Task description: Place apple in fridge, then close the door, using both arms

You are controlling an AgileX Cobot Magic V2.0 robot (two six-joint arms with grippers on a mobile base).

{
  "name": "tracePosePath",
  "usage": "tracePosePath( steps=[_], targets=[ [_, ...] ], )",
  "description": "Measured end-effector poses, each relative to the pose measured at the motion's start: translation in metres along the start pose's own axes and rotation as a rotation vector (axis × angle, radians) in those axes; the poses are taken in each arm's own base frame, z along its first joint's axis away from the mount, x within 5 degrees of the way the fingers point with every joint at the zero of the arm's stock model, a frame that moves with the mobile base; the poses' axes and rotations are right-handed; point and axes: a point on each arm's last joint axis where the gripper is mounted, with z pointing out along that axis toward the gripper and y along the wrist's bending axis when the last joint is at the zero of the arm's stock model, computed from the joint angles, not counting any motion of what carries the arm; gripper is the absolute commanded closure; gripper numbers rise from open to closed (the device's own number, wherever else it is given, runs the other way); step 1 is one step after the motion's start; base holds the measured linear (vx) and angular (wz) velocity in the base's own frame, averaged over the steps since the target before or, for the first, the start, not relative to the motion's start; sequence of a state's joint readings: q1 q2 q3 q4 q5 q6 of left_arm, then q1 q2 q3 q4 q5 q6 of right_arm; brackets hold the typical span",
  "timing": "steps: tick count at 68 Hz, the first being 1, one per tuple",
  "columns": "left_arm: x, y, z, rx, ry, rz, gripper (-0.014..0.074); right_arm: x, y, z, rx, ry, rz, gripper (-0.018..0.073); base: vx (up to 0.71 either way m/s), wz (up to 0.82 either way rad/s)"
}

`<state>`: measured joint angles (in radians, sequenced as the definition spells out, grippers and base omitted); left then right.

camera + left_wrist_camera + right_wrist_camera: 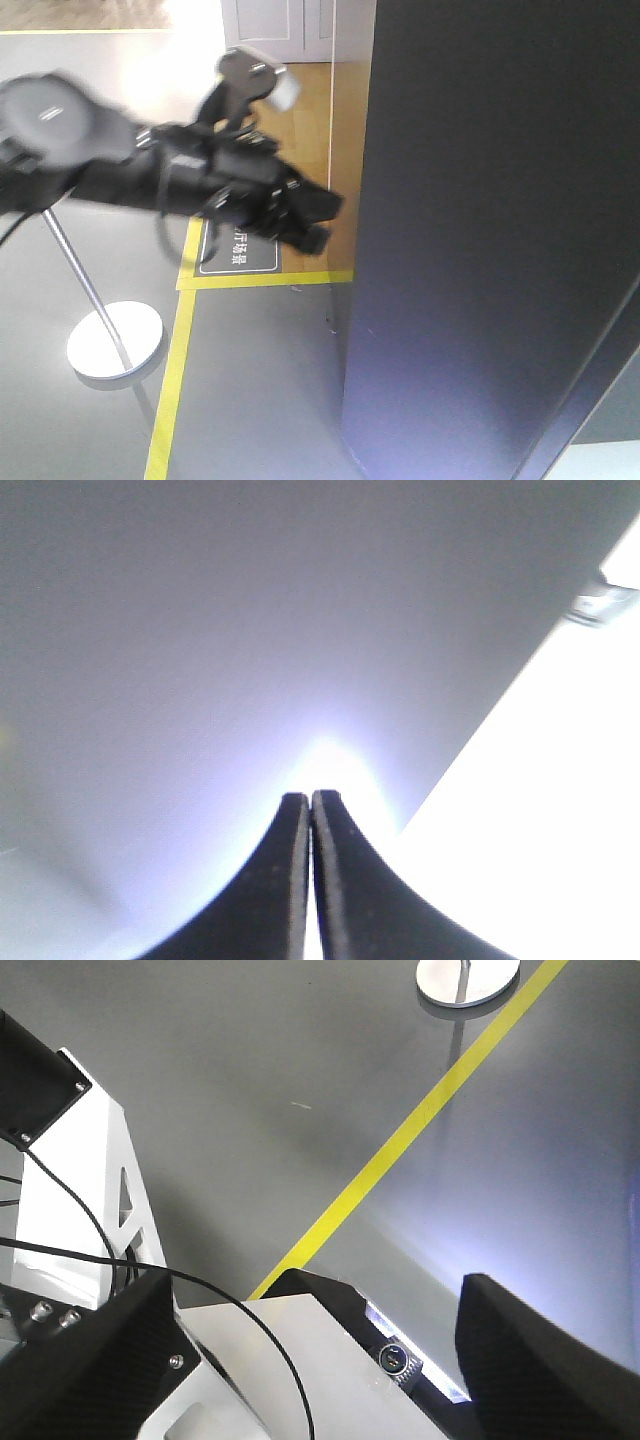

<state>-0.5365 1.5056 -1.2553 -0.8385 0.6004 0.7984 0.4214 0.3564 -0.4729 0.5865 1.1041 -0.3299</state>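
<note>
Closed on nothing, my left gripper (310, 802) faces the door (480, 240), I judge to push it shut, while my right gripper (312, 1295) hangs open and idle.

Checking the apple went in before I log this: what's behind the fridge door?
Nothing of the inside shows: the dark grey door covers the interior and any apple. Past its left edge, floor and yellow tape show. The shut left gripper points at its face.
</note>
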Motion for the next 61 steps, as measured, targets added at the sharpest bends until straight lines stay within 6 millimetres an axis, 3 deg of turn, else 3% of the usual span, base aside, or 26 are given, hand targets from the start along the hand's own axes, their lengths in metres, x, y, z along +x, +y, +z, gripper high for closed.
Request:
tracePosePath(
  steps=[11,35,51,61],
  targets=[
    [0.034,-0.005,-0.035,-0.137,-0.081,-0.019,0.0603,0.0,0.0,0.0,0.0,0.0,0.0,0.0003,0.0,0.0],
    [0.106,-0.002,-0.078,-0.329,-0.132,-0.082,0.0603,0.0,0.0,0.0,0.001,-0.002,0.0,0.0003,0.0,0.0],
    [0.131,0.018,-0.096,-0.41,0.056,-0.142,0.0603,-0.001,0.0,0.0,-0.005,-0.013,0.005,0.0009,0.0,0.0],
    [0.146,0.034,-0.108,-0.556,0.174,-0.25,0.0603,-0.004,-0.005,0.002,0.048,-0.024,0.023,0.0051,0.0,0.0]
  ],
)
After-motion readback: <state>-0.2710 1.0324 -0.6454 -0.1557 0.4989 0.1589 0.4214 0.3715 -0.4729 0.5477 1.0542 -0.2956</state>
